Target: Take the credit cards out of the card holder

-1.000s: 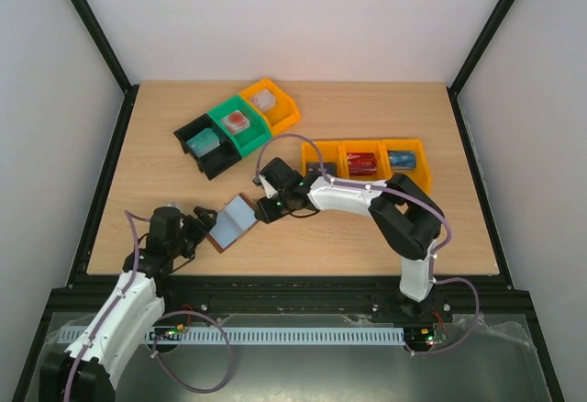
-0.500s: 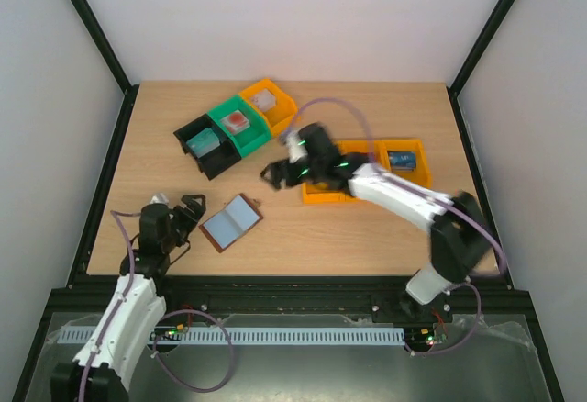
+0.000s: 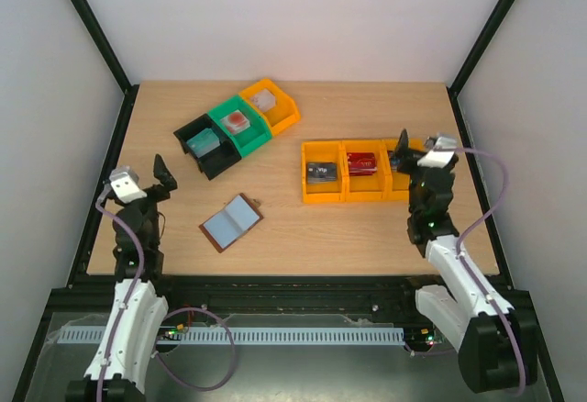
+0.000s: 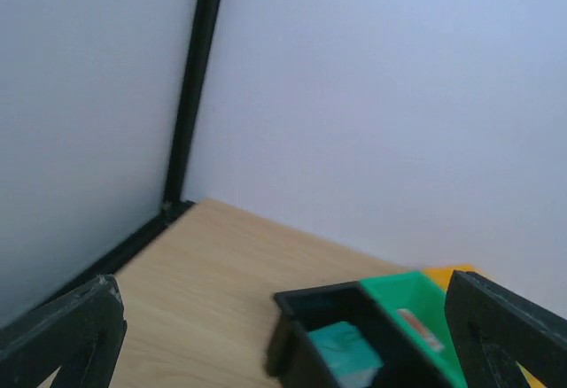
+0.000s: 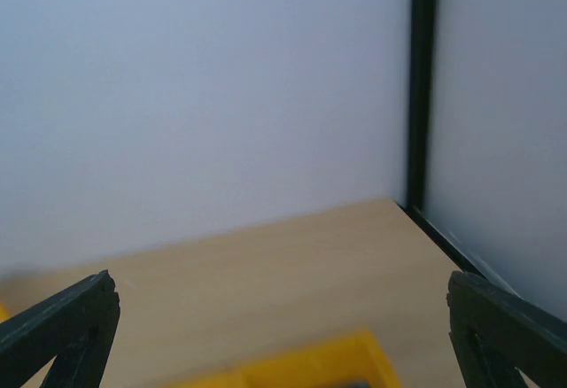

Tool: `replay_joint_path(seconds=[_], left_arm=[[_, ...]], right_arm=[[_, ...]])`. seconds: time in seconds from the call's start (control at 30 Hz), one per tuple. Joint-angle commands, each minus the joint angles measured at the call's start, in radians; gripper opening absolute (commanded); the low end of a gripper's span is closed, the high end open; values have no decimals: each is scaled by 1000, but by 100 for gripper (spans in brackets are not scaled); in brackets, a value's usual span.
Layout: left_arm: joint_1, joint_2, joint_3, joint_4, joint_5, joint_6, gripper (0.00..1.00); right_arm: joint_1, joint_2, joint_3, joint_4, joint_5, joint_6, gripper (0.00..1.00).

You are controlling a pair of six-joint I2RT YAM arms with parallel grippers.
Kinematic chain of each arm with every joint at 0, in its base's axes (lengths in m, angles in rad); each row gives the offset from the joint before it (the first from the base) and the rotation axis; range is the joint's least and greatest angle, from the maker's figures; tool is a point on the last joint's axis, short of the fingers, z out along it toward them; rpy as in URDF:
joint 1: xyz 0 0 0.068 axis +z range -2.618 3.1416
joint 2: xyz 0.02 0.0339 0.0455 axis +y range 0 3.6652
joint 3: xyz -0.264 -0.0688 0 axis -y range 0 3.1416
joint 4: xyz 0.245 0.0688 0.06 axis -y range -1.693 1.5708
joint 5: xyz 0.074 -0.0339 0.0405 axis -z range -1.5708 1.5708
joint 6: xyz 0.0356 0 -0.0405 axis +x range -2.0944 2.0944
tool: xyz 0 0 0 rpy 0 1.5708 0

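The card holder (image 3: 231,222) lies spread open on the table (image 3: 367,108), pale blue-grey inside facing up, with a brown edge showing along its near side. It sits to the right of my left gripper (image 3: 163,174) and a little nearer the arm bases than those fingers, clearly apart from them. It is well to the left of my right gripper (image 3: 404,154). Neither gripper touches it. Whether any card sits in its pockets I cannot tell from overhead.

A red card (image 3: 364,161) lies in the middle compartment of the yellow tray (image 3: 348,196), just to the left of the right fingers. A dark flat item (image 3: 321,174) lies in the compartment one further left. Seen from above, the right fingers come in front of the tray's right-hand compartment and hide most of it.

Both pairs of fingers stand wide apart with nothing between them. In the left wrist view the black fingers (image 4: 62,335) sit at the lower corners. Between them, beyond the tips, I see the black bin (image 4: 288,353) holding a teal block (image 4: 345,353), with the green bin (image 4: 399,295) right beside it. From overhead the orange bin (image 3: 269,104) finishes that row, up and to the right of the left fingers. In the right wrist view the fingers (image 5: 66,326) frame bare wood and a strip of the tray's yellow rim low between them.
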Motion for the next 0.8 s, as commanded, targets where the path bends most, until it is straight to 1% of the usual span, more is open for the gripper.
replay_joint_path(seconds=[0.0,0.07,0.17,0.2,0.23,0.3,0.37,0.4,0.47,0.5,0.53,0.57,0.6,0.63,0.7,0.77], left_arm=[[29,73,-155,344,-50,260,100],[41,97,-198,362,2,274,99],[64,111,-254,398,129,310,100],[67,117,-265,416,139,306,100],[67,123,-275,429,111,275,100],[67,136,-312,462,-17,177,100],[70,158,-353,532,-61,173,100],[76,175,-362,587,-60,166,100],[83,262,-378,733,-25,174,99],[85,337,-359,751,-25,152,100],[85,383,-335,742,-40,103,100],[87,435,-298,736,-49,62,99],[86,492,-273,750,-28,44,99],[84,557,-253,790,8,45,100],[69,695,-185,850,51,80,99],[54,831,-112,855,81,154,99]], right_arm=[[-28,32,-243,432,227,-149,99],[-49,80,-291,471,240,-101,99],[-51,176,-367,566,176,-98,99],[-51,216,-396,626,147,-97,99],[-53,256,-419,678,114,-93,99],[-55,346,-444,777,65,-94,99],[-59,430,-461,896,18,-103,99],[-71,459,-465,938,-28,-100,99],[-84,524,-446,948,-77,-101,99],[-88,577,-450,1005,-92,-101,98],[-90,651,-458,1107,-94,-99,99],[-95,691,-454,1161,-93,-89,98],[-106,647,-430,1076,-97,-82,98],[-114,619,-388,924,-115,-81,99],[-120,670,-368,959,-118,-74,99],[-120,638,-341,850,-83,-57,99]])
